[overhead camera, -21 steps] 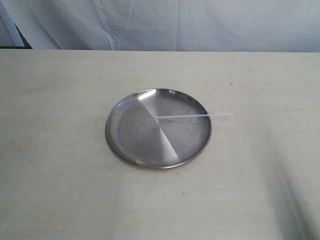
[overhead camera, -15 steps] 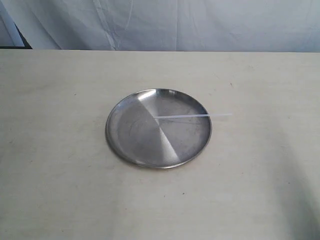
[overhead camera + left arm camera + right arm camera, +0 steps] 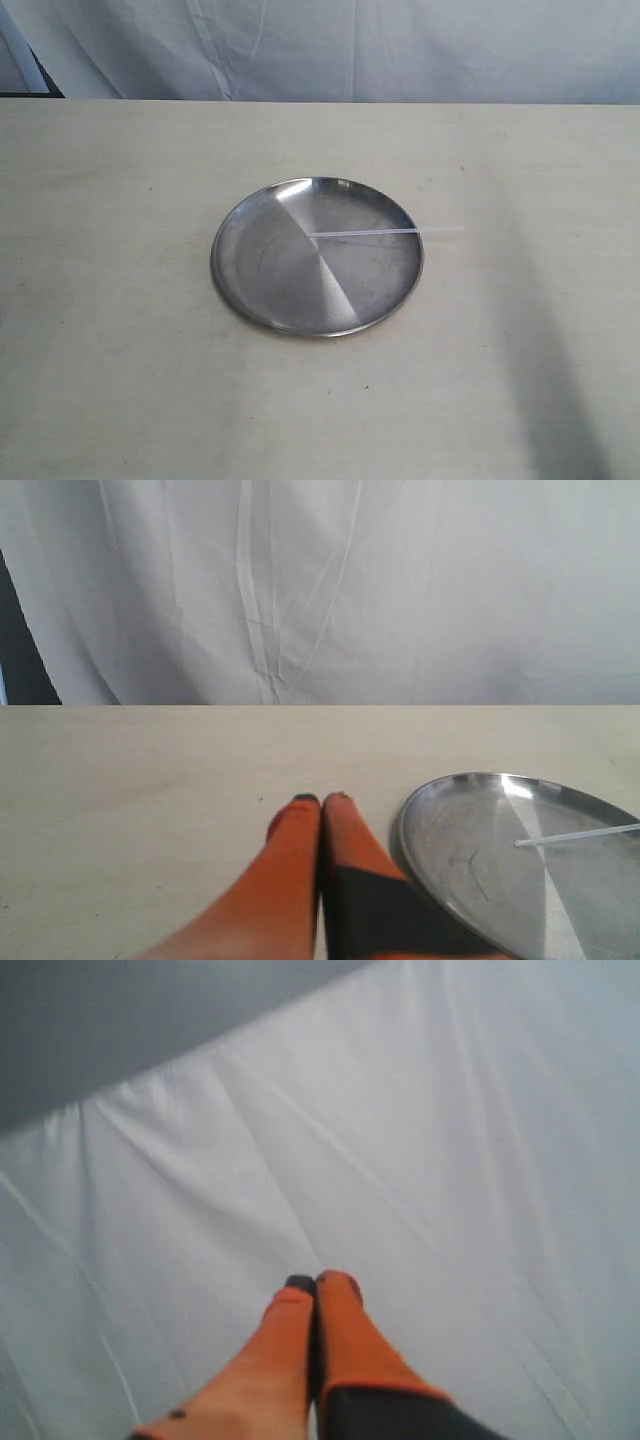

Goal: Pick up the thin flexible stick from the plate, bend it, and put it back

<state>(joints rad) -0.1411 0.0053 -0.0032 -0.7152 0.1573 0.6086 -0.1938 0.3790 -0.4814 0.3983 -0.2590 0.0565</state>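
Observation:
The round steel plate (image 3: 317, 257) lies near the middle of the beige table. The thin whitish stick (image 3: 385, 233) rests across its right half, one end poking past the right rim onto the table. Neither gripper shows in the exterior view. In the left wrist view my left gripper (image 3: 321, 800) is shut with nothing between its orange fingers, held level well above the table; the stick (image 3: 577, 834) lies further across the plate. My right gripper (image 3: 316, 1282) is shut and empty, with only white cloth in front of it.
A white cloth backdrop (image 3: 330, 50) hangs behind the table's far edge. A dark gap (image 3: 35, 80) shows at the back left corner. A shadow (image 3: 560, 400) falls across the table at the front right.
The plate and the stick have not moved. The shadow at the table's front right has shifted and grown stronger.

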